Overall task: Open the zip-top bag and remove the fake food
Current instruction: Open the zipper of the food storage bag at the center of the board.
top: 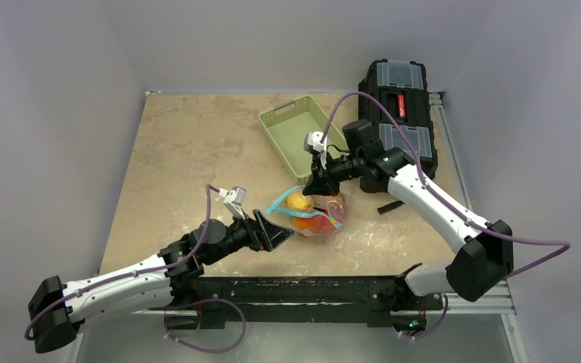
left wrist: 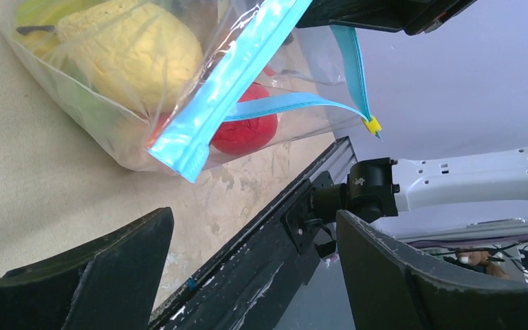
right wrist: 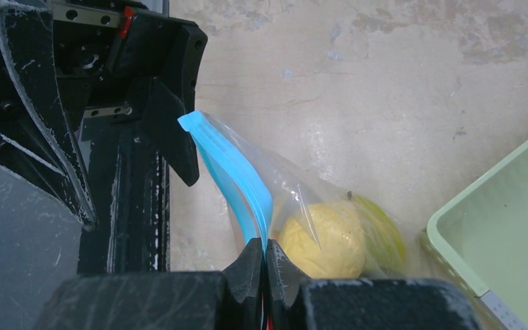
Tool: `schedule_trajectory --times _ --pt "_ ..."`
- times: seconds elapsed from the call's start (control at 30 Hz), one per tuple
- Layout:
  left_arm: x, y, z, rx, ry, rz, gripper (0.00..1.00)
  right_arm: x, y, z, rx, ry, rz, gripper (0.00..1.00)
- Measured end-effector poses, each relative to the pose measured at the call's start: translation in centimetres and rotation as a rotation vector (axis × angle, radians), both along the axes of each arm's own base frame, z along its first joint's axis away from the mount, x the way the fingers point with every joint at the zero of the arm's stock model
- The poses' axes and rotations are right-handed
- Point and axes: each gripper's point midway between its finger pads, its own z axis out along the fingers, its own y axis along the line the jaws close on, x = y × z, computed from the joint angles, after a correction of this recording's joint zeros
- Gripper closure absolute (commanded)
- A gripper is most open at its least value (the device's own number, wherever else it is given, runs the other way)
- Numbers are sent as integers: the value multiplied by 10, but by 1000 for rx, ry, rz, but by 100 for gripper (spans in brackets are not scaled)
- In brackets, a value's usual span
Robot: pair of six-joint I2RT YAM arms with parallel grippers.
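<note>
The zip-top bag (top: 312, 212) sits on a beige table (top: 189, 151), right fingers (right wrist: 246, 276) clamped on it, left fingers (left wrist: 75, 275) apart.

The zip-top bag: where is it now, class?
In the top view, the zip-top bag sits mid-table, just nearer than the green basket, between the open left hand and the right hand pinching it.

Bright, diffuse light from above; faint shadows. Sheen on the bag (left wrist: 110, 117) just beyond the left fingers (left wrist: 96, 282), which sit slightly soft near the lens.
</note>
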Motion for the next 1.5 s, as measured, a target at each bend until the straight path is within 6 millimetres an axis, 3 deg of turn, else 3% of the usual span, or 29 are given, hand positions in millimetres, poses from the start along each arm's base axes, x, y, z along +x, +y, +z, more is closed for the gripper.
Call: schedule_trajectory --times 0.57,0.73,0.93,1.17,1.33,1.5 --pt "7 3 3 -34 24 75 13 6 3 -7 63 -40 -60 100" --pt "6 3 -7 -5 71 89 23 7 5 -6 72 -37 -67 100" --pt "6 0 -12 45 122 109 25 8 6 -6 85 -33 -74 100" --pt "23 12 0 84 111 229 47 5 7 -10 84 -18 -72 100" --pt "38 24 12 118 100 333 49 2 10 -9 87 -19 -62 100" --pt "47 35 4 197 97 404 56 -2 12 -9 91 -14 -42 100"
